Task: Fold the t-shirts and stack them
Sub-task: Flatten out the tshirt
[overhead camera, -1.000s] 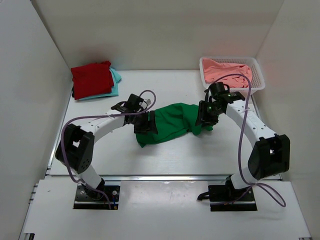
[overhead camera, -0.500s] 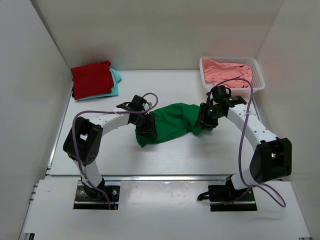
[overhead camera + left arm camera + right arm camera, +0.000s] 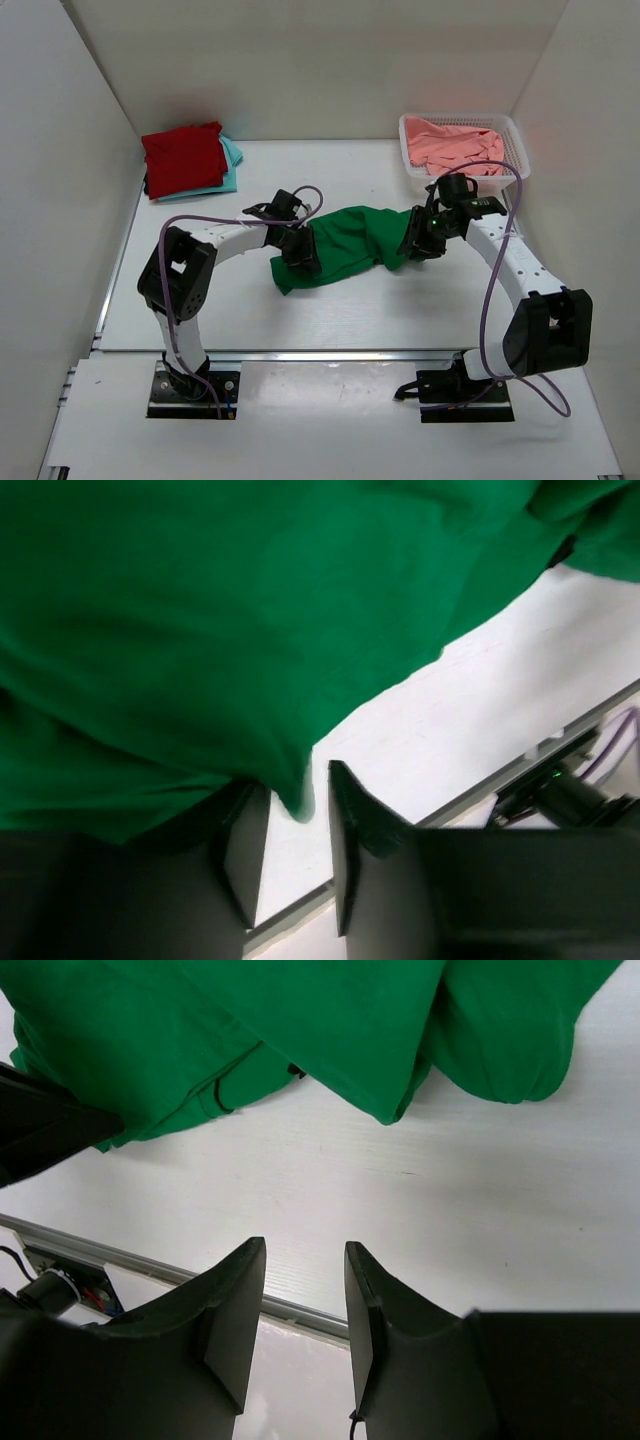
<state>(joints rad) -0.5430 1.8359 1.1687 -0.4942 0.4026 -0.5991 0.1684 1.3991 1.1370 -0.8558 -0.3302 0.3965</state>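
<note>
A bright green t-shirt point(image 3: 345, 245) lies crumpled in the middle of the table and fills the top of the left wrist view point(image 3: 250, 630). My left gripper point(image 3: 300, 252) is at its left edge, open by a narrow gap point(image 3: 297, 780). A lobe of the green hem hangs between the tips and touches only the left finger. My right gripper point(image 3: 420, 243) is well above the shirt's right end, open with only bare table between its fingers point(image 3: 304, 1245). The green t-shirt point(image 3: 300, 1030) lies just beyond them. A dark red t-shirt point(image 3: 183, 158) lies folded on a pale turquoise one point(image 3: 232, 160) at the back left.
A white mesh basket point(image 3: 520, 165) at the back right holds a salmon pink t-shirt point(image 3: 450, 140). White walls close in the table on three sides. The table's front rail point(image 3: 120, 1260) runs close below both grippers.
My left gripper has slid right onto the green shirt's left edge and its jaws have narrowed around the hem. My right gripper has shifted slightly right and stays open.
</note>
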